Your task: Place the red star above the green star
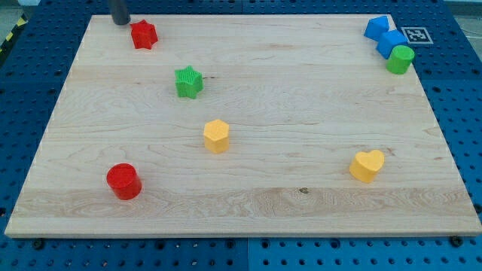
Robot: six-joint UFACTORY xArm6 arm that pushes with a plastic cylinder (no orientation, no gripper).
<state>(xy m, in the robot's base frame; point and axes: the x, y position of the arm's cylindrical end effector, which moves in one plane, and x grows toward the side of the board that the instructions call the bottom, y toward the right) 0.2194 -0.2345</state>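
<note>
Eight blocks on a pale wooden board [248, 203] — two red, two green, two blue pieces plus two yellow, making eight in all by colour count: red star [143, 34], red cylinder [123, 181], green star [188, 82], green cylinder [400, 59], two blue blocks [385, 36] of unclear shape, yellow hexagon [216, 136], yellow heart [367, 165]. Red star up and to the view's left of the green star, apart from it — my tip [120, 22] just left of the red star, contact impossible to tell. No jaws on the rod, so nothing clamped.
</note>
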